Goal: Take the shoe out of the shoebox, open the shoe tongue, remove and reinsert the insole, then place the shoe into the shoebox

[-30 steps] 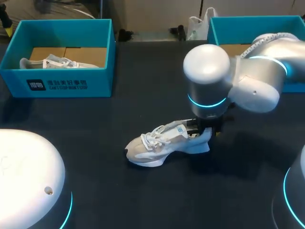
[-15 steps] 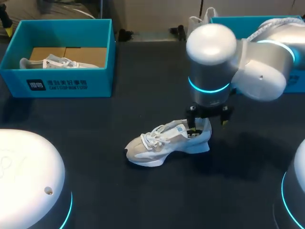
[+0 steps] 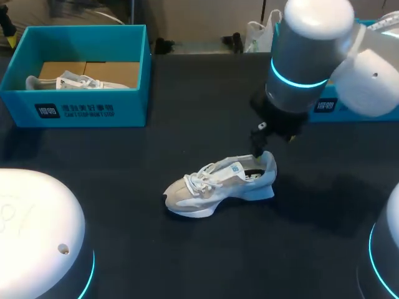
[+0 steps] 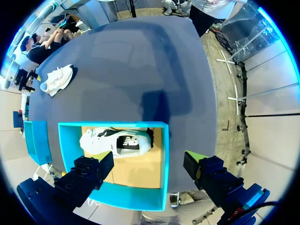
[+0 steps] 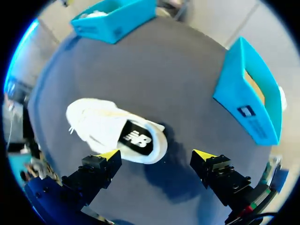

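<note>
1. Head view: A dark, matte counter carries a white mesh shoe near its middle. The shoe stands on its thick sole, with the toe toward the left edge and the heel toward the right. The right arm, a glossy grey cylinder with a glowing cyan ring, comes in from the far right corner. The right fingers hang just above the heel collar, and this view does not show whether they touch it. A teal cardboard left shoebox sits at the far left corner with a second shoe inside. The right shoebox, also teal, sits at the far right corner, mostly hidden behind the arm. The left arm shows as a smooth white dome at the near left corner.

2. Left wrist view: The left fingers, blocky and dark, are spread wide and hold nothing. They hover over the left shoebox, which is rectangular with a brown cardboard floor. The second shoe lies inside it, showing a black insole. The shoe rests well apart on the counter.

3. Right wrist view: The right fingers are spread wide and empty, and their yellow tips are clear of the shoe. The shoe's rounded heel and black insole lie just ahead, between the fingers. The right shoebox stands beside it, and the left shoebox is far off.
</note>
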### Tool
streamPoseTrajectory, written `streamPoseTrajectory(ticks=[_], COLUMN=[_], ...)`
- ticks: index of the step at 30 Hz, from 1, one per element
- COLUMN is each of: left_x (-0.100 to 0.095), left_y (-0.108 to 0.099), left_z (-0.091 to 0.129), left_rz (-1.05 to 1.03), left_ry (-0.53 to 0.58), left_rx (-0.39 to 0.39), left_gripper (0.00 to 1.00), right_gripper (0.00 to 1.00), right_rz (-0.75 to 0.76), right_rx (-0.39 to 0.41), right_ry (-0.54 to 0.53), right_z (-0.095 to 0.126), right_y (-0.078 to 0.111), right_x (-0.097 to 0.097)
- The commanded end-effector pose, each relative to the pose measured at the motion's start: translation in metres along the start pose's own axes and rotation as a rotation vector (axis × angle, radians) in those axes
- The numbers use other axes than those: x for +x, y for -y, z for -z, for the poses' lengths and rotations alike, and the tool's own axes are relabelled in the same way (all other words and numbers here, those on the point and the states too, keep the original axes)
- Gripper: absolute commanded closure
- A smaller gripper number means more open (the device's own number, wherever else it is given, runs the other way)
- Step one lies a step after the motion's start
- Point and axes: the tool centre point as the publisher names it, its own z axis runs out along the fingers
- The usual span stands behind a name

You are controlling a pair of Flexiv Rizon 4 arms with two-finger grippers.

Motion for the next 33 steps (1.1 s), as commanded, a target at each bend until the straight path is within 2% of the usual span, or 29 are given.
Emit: streamPoseTrajectory(ticks=[1,13,15,19,20,26,33], left_x=[0.000,0.000,0.000,0.000,0.000,0.000,0.000], left_y=[0.001,0.001,0.001,0.001,0.001,0.001,0.001], left_z=[0.001,0.001,0.001,0.001,0.001,0.001,0.001], left_rz=[0.000,0.000,0.000,0.000,0.000,0.000,0.000], left_ry=[-0.003,-0.003,-0.003,-0.003,-0.003,-0.003,-0.003], left_rx=[-0.001,-0.001,-0.001,-0.001,-0.001,-0.001,-0.001], left_gripper=[0.00,0.00,0.00,0.00,0.00,0.00,0.00], right_gripper=[0.00,0.00,0.00,0.00,0.00,0.00,0.00], right_rz=[0.405,0.405,0.475,0.592,0.609,0.696,0.837], right_rx=[-0.073,-0.073,-0.209,-0.323,-0.376,-0.510,-0.610], right_ry=[-0.217,-0.217,-0.186,-0.157,-0.133,-0.128,-0.214], right_z=[0.001,0.001,0.001,0.002,0.002,-0.004,-0.018], right_y=[0.007,0.007,0.012,0.024,0.026,0.038,0.042], right_x=[-0.005,-0.005,-0.005,-0.010,-0.011,-0.020,-0.030])
